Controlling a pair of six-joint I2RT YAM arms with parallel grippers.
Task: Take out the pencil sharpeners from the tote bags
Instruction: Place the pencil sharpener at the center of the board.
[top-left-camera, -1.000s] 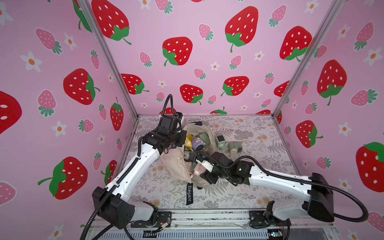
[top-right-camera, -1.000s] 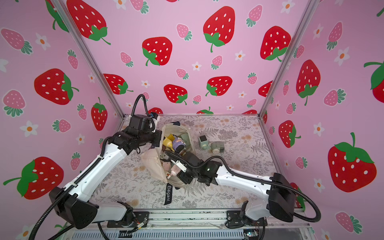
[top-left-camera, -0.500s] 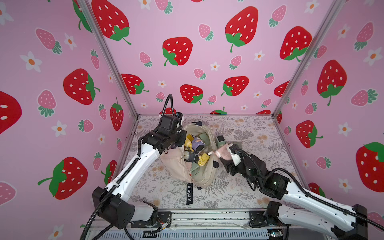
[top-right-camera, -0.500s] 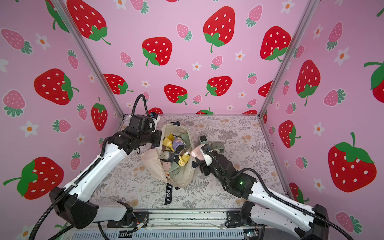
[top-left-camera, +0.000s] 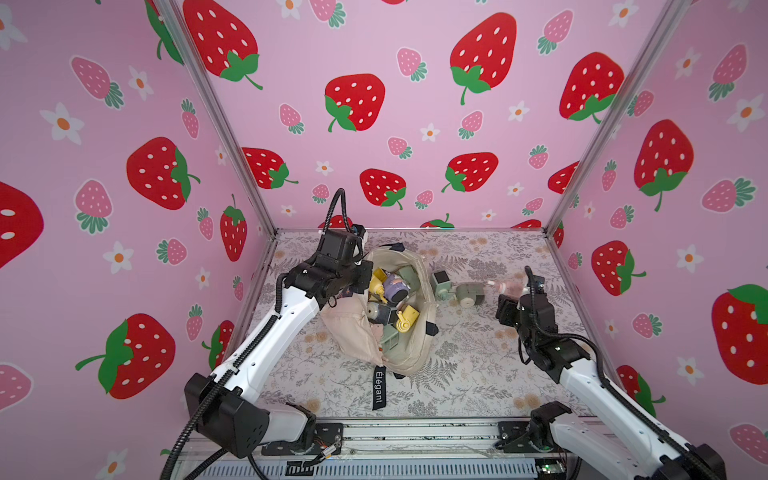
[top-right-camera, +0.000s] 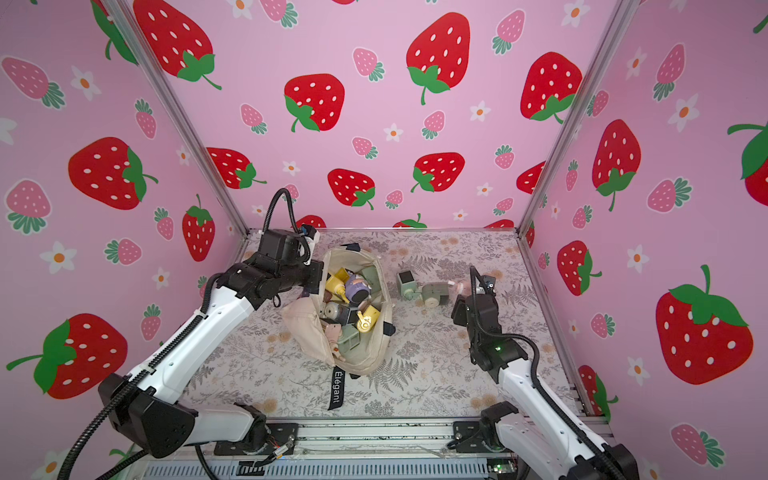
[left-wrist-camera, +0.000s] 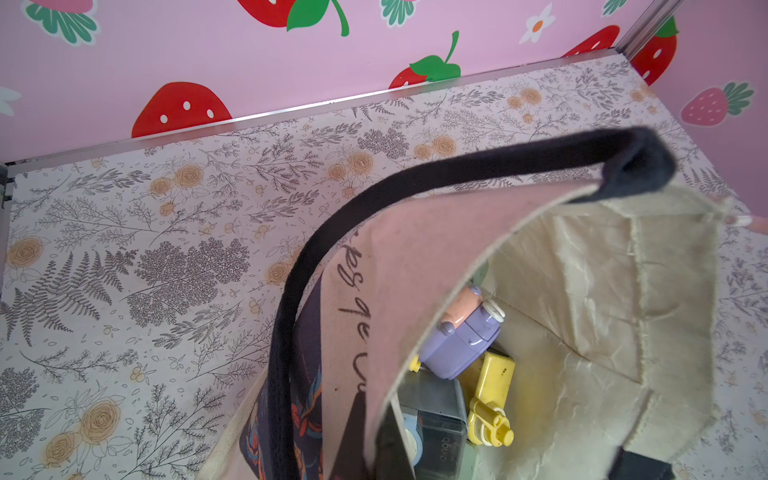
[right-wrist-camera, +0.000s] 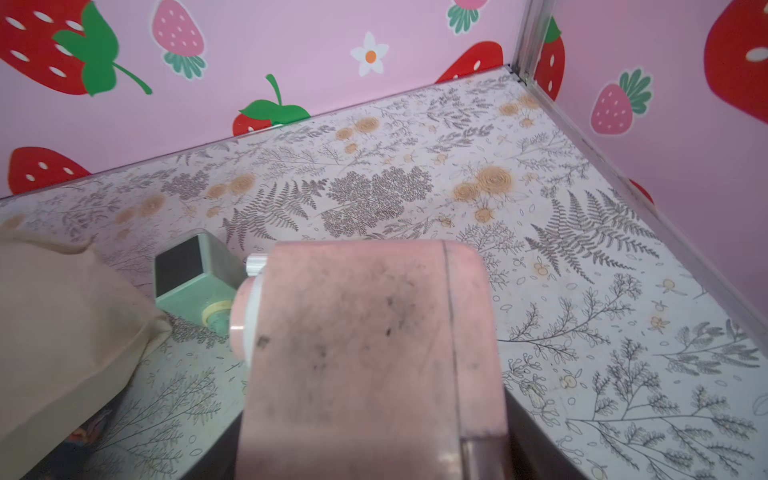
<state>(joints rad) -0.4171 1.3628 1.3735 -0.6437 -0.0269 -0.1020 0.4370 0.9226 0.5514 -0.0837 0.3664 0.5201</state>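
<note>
Placing step, by the look of it. Gripping pink sharpener (right-wrist-camera: 365, 353) in right gripper (top-left-camera: 515, 296), jaws clamped on its body. Hovering over table (top-left-camera: 478, 365), just beside boxy green sharpener (top-left-camera: 441, 282) and rounded green sharpener (top-left-camera: 469, 294), both lying outside the bag.

Pinching tote bag (top-left-camera: 419, 349) at the rim nearest the left arm with left gripper (top-left-camera: 365, 279). Jaws together, apparently on the canvas, propping the mouth open. Fingertips hiding under the wrist in both top views.

For a clean drop:
- lowering until the base meets the table before letting go
- aiming at bare table, clear of the green pair, to avoid knocking them
- opening wide and lifting straight up
- gripping the tote rim firmly meanwhile, for the next reach

Looking pale pink and boxy with one rounded edge, smudged with dark graphite marks. Showing a white collar and silver knob at one end.

Leaving plenty in the tote: purple sharpener (top-left-camera: 395, 289), yellow sharpener (top-left-camera: 405, 322) and others piled together. Task looking far from done.
</note>
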